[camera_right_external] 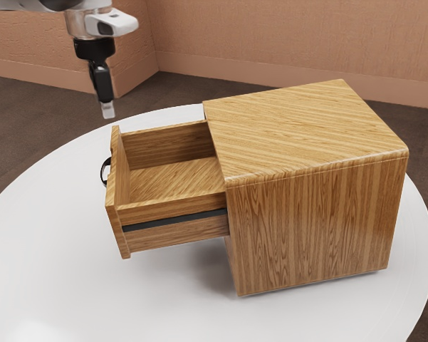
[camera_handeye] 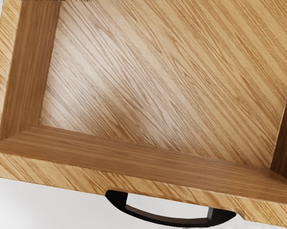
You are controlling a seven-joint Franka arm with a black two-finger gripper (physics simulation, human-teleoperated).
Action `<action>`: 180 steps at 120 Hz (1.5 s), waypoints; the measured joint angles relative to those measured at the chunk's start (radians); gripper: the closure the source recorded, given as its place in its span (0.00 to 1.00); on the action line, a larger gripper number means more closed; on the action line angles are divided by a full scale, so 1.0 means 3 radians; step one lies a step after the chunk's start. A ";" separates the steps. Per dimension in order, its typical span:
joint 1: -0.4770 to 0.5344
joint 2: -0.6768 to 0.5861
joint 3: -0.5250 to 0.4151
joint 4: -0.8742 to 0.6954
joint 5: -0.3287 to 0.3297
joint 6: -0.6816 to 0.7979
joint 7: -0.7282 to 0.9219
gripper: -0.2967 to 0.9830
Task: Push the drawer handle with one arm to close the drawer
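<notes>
My gripper hangs in the air near the drawer's front, above it and clear of the wood, pointing down. The wooden drawer stands pulled far out of its cabinet, toward the exterior view's left. On the drawer's outer face is a curved black handle, partly hidden by the front panel's edge. From above, the wrist view has the drawer's bottom, its front panel and the black handle jutting out from that panel. Nothing touches the handle.
A round white table carries the cabinet, with bare tabletop around the handle side of the drawer. Behind the table are a dark floor and a pinkish wall. The cabinet's flat top rises higher than the drawer's walls.
</notes>
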 joint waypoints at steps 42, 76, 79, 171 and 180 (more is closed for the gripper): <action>0.0029 -0.0507 -0.0050 0.0332 -0.0092 -0.0045 0.0498 0.23; 0.0432 -0.1247 0.0182 -0.1239 0.0084 -0.0167 0.0933 0.34; 0.0454 -0.1279 0.0192 -0.1407 0.0096 -0.0085 0.0978 0.39; 0.0299 -0.1094 0.0187 -0.2398 0.0065 0.1589 0.1224 0.84; 0.0298 -0.1020 0.0185 -0.2384 0.0031 0.1641 0.1195 0.84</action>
